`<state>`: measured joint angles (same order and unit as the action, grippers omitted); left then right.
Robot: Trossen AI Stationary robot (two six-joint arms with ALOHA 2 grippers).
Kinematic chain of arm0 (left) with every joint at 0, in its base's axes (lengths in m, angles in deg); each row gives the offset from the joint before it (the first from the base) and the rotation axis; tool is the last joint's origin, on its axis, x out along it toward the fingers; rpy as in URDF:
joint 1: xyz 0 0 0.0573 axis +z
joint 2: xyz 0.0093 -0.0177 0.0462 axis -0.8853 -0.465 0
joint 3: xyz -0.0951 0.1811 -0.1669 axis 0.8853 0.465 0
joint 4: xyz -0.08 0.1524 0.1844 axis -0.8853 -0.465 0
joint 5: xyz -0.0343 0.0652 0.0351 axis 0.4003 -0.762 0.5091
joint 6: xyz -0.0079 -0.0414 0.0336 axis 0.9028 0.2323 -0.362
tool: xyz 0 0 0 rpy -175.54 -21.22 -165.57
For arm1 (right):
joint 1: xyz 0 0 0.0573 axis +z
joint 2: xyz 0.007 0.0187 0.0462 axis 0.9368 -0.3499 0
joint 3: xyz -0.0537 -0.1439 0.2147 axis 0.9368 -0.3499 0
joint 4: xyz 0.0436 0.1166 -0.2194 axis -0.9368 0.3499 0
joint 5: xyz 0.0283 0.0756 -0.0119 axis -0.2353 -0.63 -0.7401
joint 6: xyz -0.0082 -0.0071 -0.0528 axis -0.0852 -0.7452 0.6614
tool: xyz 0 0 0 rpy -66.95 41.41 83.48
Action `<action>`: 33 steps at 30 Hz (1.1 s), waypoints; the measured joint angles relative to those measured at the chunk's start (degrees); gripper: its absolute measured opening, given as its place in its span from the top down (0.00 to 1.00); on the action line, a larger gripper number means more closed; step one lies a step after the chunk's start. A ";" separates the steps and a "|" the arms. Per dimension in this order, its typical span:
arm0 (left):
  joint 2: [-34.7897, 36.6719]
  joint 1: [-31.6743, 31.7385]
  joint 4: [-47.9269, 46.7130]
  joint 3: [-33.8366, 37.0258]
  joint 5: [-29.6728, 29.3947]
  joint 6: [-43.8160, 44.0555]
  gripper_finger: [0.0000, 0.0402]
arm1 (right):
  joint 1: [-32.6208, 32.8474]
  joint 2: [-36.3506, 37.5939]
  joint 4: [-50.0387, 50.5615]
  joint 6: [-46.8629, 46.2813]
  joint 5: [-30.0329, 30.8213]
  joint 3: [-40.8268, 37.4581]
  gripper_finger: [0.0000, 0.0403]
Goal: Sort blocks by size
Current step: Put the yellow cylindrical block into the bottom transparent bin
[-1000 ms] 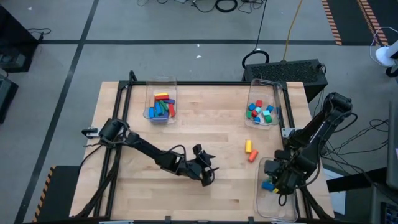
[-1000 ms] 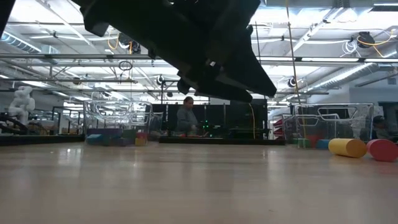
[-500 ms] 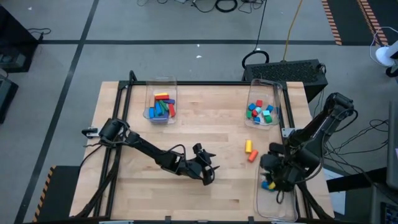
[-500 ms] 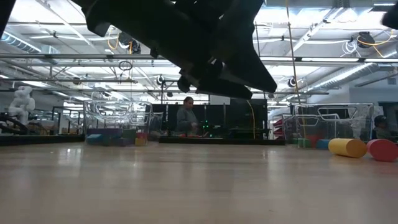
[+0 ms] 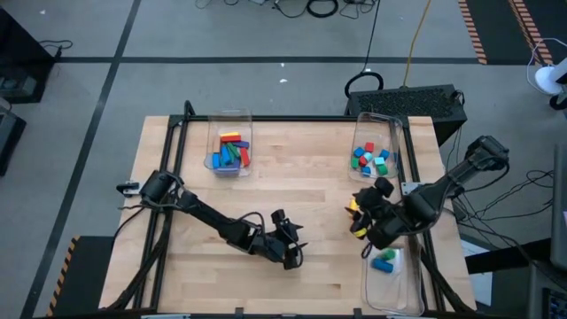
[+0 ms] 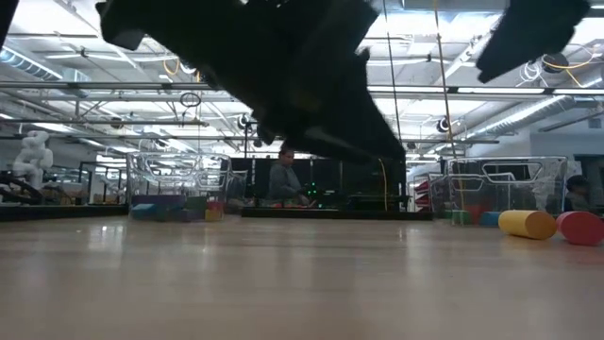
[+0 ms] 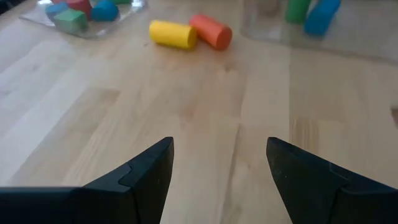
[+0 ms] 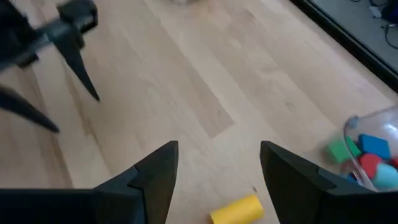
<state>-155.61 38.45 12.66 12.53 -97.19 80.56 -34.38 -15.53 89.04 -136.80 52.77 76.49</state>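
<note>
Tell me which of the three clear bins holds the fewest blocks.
The bin at the table's near right edge: only a green and a blue block show, while the other two hold many.

Bright overhead light; wrist views slightly blurred.

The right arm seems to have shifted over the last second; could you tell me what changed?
The right gripper left the near-right bin, swinging inward over the yellow cylinder and orange cylinder, open and empty. The left gripper barely moved. Both cylinders and the binned blocks stayed put.

The right pincer (image 5: 361, 215) partly hides the yellow cylinder (image 5: 352, 206).
</note>
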 joint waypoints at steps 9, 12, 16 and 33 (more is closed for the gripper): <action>-5.44 5.25 9.19 -0.88 17.32 -2.56 0.36 | -2.79 -0.33 -9.20 6.14 0.68 0.00 0.48; -9.27 9.15 13.28 -2.62 23.09 3.60 0.36 | -2.73 -0.35 -8.14 6.89 -2.75 0.00 0.48; -13.32 10.94 13.64 -5.48 24.10 4.40 0.36 | -1.46 -0.35 -5.56 5.35 -3.68 -0.02 0.48; -15.37 17.26 5.00 -21.30 11.04 4.66 0.36 | -0.92 -0.35 -0.77 0.93 -3.39 -0.02 0.48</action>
<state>-170.98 55.70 17.66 -8.77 -86.15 85.22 -35.30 -15.88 88.27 -135.86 49.38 76.46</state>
